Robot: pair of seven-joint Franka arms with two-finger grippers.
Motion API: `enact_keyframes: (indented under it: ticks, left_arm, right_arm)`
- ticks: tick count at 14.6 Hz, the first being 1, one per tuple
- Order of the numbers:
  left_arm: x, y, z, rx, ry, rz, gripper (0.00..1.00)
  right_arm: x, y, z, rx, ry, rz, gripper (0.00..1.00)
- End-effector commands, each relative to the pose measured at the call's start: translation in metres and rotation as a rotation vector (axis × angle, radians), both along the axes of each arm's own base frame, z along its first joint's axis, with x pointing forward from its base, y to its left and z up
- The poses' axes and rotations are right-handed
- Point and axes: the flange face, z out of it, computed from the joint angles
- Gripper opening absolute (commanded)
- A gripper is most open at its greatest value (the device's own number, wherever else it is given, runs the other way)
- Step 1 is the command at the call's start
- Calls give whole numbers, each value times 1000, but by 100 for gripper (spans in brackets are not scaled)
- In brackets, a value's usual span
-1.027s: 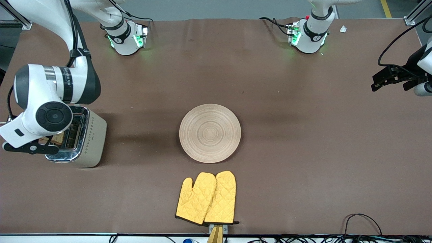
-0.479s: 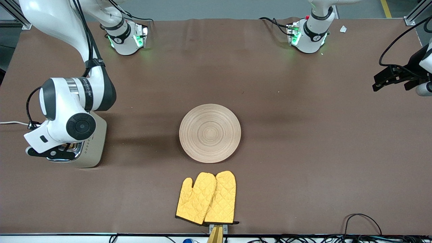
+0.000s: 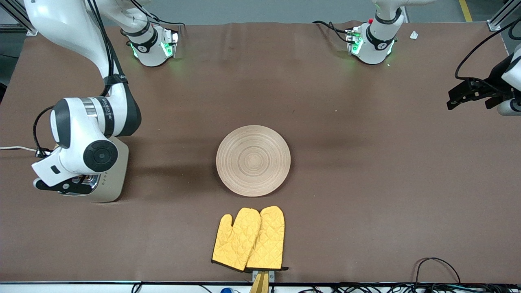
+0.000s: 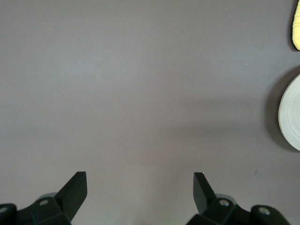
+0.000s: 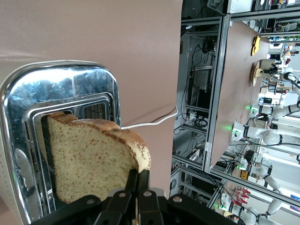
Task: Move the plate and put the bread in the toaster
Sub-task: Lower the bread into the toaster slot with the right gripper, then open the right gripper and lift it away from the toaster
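The bread (image 5: 91, 159) stands on edge, its lower part down in a slot of the toaster (image 3: 110, 177), crust side pinched between the narrowed fingers of the right gripper (image 5: 137, 187). In the right wrist view the slice fills the lower left of the frame, with the toaster's chrome top around it and a white cord (image 5: 150, 121) trailing off near the middle. In the front view the toaster sits at the left edge of the frame, mostly covered by the right arm's wrist; the right gripper (image 3: 67, 185) hangs over its top.

The plate (image 3: 253, 160) lies flat in the centre of the frame on the brown desk (image 3: 366, 195), well apart from the toaster. A pair of yellow oven mitts (image 3: 249, 239) lies lower in the frame, just below the plate — near it, not touching.

The left gripper (image 3: 462, 97) waits at the right edge of the frame, over the desk; its fingers (image 4: 76, 187) stand wide apart, holding nothing — the plate's rim (image 4: 290, 112) shows at the right edge of the left wrist view.
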Motion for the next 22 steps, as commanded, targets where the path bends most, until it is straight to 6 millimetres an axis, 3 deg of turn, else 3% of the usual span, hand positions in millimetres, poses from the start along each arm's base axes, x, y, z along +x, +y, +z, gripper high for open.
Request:
enact_keyframes:
  ticks: [1, 3, 5, 8, 9, 11, 12, 13, 15, 18, 20, 22]
  left_arm:
    - [-5, -8, 1, 20, 7, -28, 100]
    - [-5, -13, 1, 21, 7, -38, 100]
    - [-5, -17, 0, 21, 8, -46, 100]
    - [-3, -17, -2, 20, 11, -46, 100]
    - [-3, -17, -2, 20, 11, -46, 100]
    - [-3, -16, -2, 19, 10, -45, 100]
    - [-4, -16, 0, 19, 7, -46, 100]
    - [-6, -16, 2, 20, 4, -44, 100]
    - [-6, -14, 3, 20, 5, -43, 100]
    - [-6, -12, 3, 18, 5, -35, 100]
    - [-6, -9, 4, 18, 4, -35, 100]
    - [-6, -7, 4, 17, 10, -32, 100]
  right_arm:
    - [0, -1, -15, -21, 3, -7, 0]
    - [1, 0, -25, -11, 13, -13, 1]
    - [1, 4, -50, 16, 49, -22, 1]
    - [2, 7, -59, 21, 53, -13, 7]
    - [2, 7, -60, 22, 55, -14, 24]
    - [3, 10, -56, 28, 47, -15, 76]
    - [4, 12, -47, 33, 35, -13, 97]
    - [4, 15, -40, 52, 22, -19, 100]
    - [6, 20, -14, 134, -18, -51, 100]
    - [7, 29, 40, 283, -104, -92, 100]
    - [1, 33, 87, 400, -165, -103, 100]
    - [-14, 11, 141, 554, -227, -142, 100]
